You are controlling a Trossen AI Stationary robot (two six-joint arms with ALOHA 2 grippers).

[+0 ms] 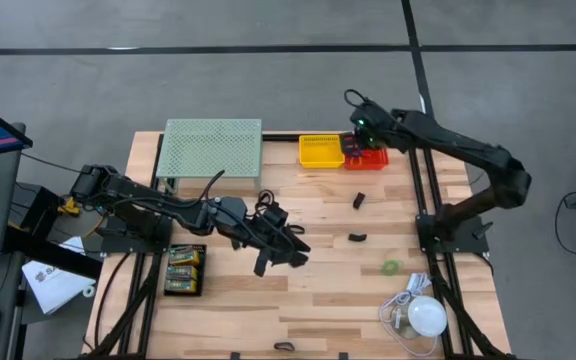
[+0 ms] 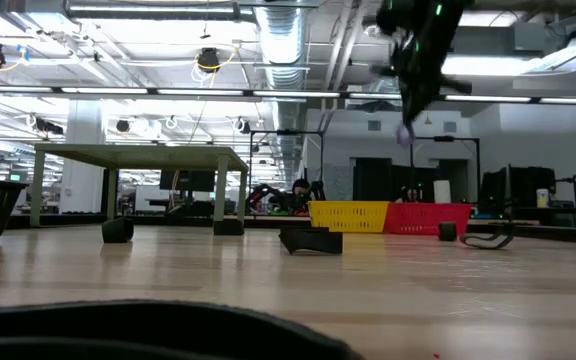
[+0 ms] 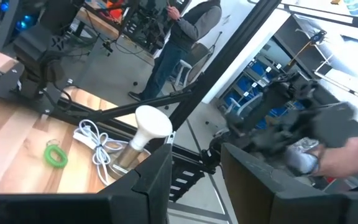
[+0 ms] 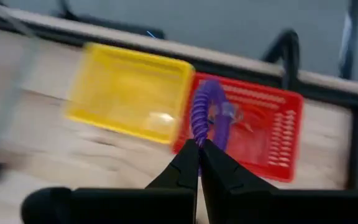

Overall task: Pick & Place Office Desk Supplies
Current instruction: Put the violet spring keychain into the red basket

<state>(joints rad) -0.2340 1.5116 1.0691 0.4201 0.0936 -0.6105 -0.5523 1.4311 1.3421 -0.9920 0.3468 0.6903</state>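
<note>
- Purple ring (image 4: 207,115): thin loop, likely light and springy; a pinch across one strand of the band suits it, as here.
- Right gripper (image 4: 199,144) clenched on the ring's lower edge; the loop stands out beyond the fingertips.
- The ring hangs above the far table edge, over the seam between the yellow basket (image 4: 129,93) and the red basket (image 4: 272,134).
- Left gripper (image 1: 286,250) sits high at mid-table, fingers (image 3: 154,180) parted with nothing visible between them.
- Loose on the wood: green ring (image 1: 391,267), black clips (image 1: 359,200); green card-backed packs (image 1: 184,270) sit in a black tray.
</note>
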